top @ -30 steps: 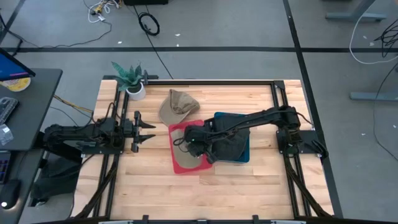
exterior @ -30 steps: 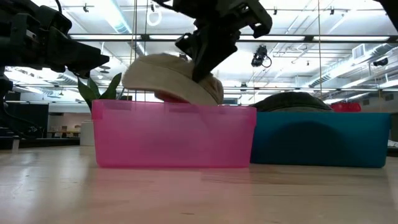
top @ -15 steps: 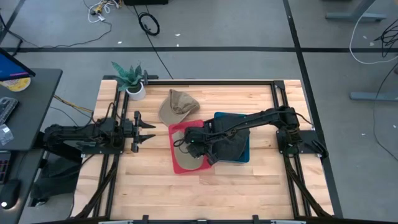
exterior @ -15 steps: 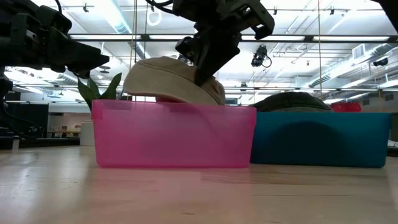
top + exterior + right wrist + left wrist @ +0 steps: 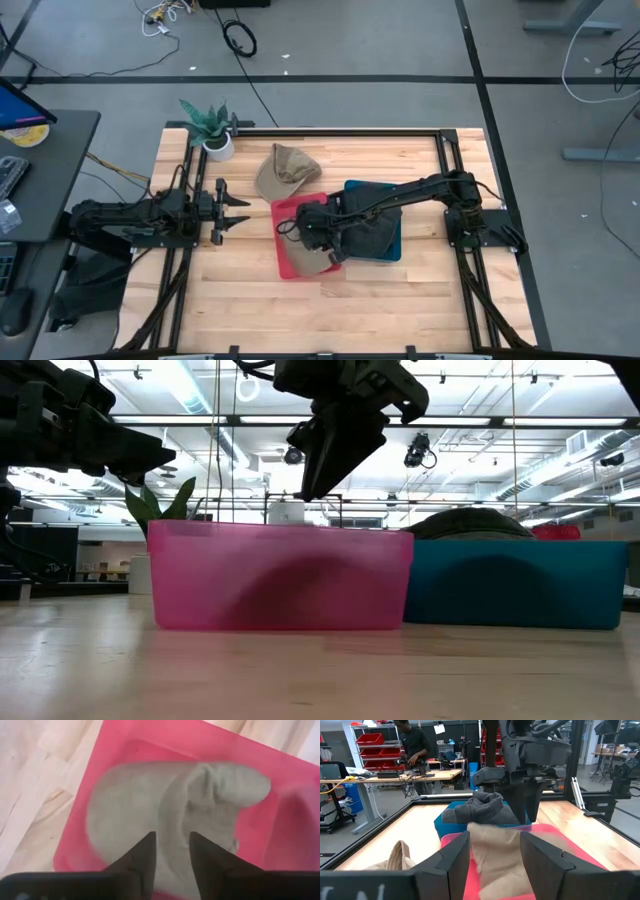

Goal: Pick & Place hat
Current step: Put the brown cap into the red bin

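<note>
Hat, beige soft fabric cap (image 5: pixel 170 825), lies inside the pink translucent plastic bin (image 5: pixel 288 262), directly below the right tool (image 5: pixel 170 852), whose two dark fingers (image 5: pixel 142 855) stand slightly parted with nothing between them. The tool hangs above the bin's rim in the low view (image 5: pixel 335 435), free of the cap; this placement suggests the drop into the bin is done and the gap lets the fabric fall clear. Just beside the pink bin stands a blue plastic bin (image 5: pixel 510 580) holding a dark grey crumpled hat (image 5: pixel 480 810), and the right arm reaches across it. A second tan cap (image 5: pixel 285 170) rests on the light wooden surface (image 5: pixel 400 300) behind the pink bin, likely awaiting its own turn. The left tool (image 5: pixel 232 210) waits with fingers wide apart and empty near the surface's left side, well clear of the bins. A small potted green plant (image 5: pixel 210 128) marks the far left corner.
</note>
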